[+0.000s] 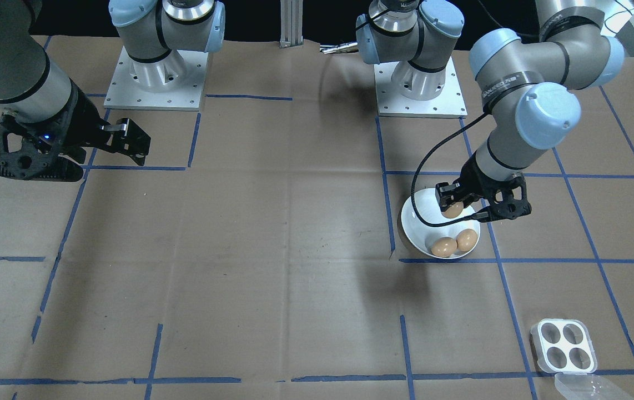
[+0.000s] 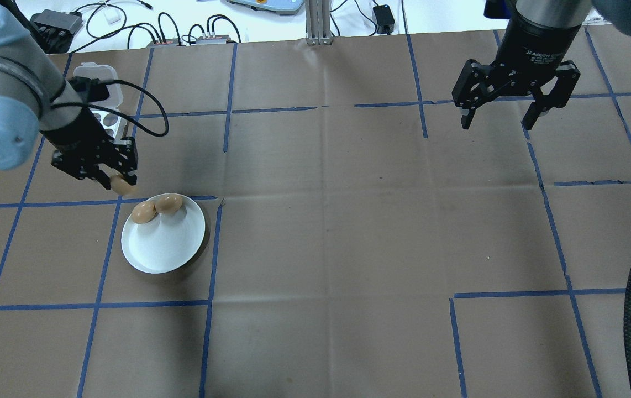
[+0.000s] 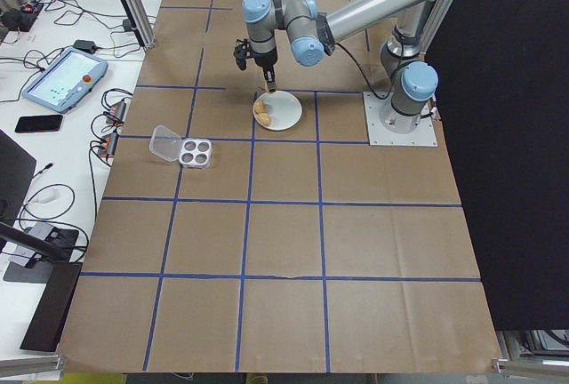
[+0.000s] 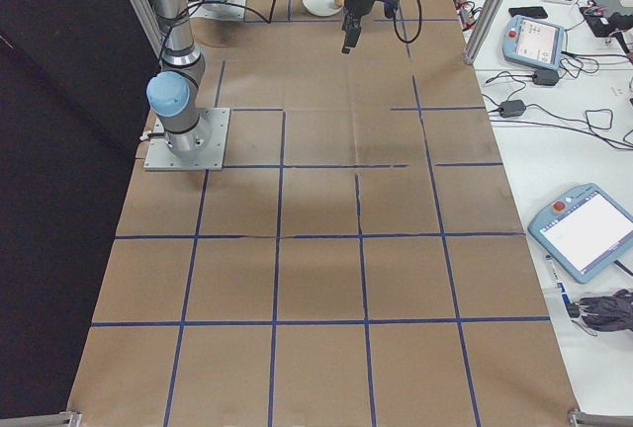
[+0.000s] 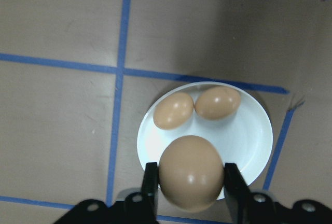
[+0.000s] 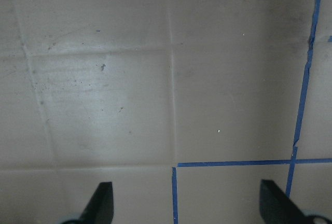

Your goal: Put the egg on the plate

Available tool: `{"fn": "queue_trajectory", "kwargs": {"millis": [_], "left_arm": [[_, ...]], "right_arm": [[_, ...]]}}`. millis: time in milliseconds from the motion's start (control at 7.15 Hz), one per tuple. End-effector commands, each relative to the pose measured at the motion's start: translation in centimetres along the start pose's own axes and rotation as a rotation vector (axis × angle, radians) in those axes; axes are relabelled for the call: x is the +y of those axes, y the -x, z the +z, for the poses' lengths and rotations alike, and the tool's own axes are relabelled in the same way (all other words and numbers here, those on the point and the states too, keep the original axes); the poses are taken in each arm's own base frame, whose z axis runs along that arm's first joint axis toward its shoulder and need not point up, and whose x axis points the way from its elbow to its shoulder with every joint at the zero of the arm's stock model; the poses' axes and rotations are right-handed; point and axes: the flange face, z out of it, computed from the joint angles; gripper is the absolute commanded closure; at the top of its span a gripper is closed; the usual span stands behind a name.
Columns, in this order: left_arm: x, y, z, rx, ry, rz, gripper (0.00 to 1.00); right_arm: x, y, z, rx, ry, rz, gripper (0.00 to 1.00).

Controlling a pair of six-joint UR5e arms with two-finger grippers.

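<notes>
The brown paper-covered worktop (image 2: 326, 232), marked into squares by blue tape lines, is seen under both arms. The round, shallow white plate (image 2: 163, 243) is set on the worktop on the robot's left side, and two brown eggs (image 2: 156, 208) are seen lying side by side, touching, near its far rim.

Just beyond that far rim, the small square white four-cup egg tray (image 1: 564, 345) is placed, with its clear plastic lid (image 1: 589, 386) open beside it; its cups are seen empty in the front-facing view.

The left end effector (image 5: 191, 182) is clamped on a third brown egg (image 5: 191, 173), which is held between the two black fingers (image 5: 151, 182) at its sides. In the left wrist view the held egg is seen above the plate, over the rim nearest that camera, with the two lying eggs farther on. In the overhead view it appears just outside the far-left rim of the plate, near the two eggs; it does not touch the plate.

The right end effector (image 2: 500, 119) is held above bare worktop, well apart from the plate, with its fingers spread wide and nothing between them.
</notes>
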Motion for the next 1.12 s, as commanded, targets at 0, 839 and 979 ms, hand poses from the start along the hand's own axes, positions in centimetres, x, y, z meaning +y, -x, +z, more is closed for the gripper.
{"fn": "queue_trajectory", "kwargs": {"millis": [0, 839, 979], "left_arm": [[0.6, -0.9, 5.0, -0.004, 0.042, 0.009, 0.93], [-1.2, -1.7, 3.8, -0.004, -0.053, 0.034, 0.0], [-1.5, -1.7, 0.8, -0.009, -0.105, 0.033, 0.0]], "right_arm": [[0.0, 0.0, 0.0, 0.0, 0.0, 0.0, 0.0], [0.0, 0.0, 0.0, 0.0, 0.0, 0.0, 0.0], [0.0, 0.0, 0.0, 0.0, 0.0, 0.0, 0.0]]}}
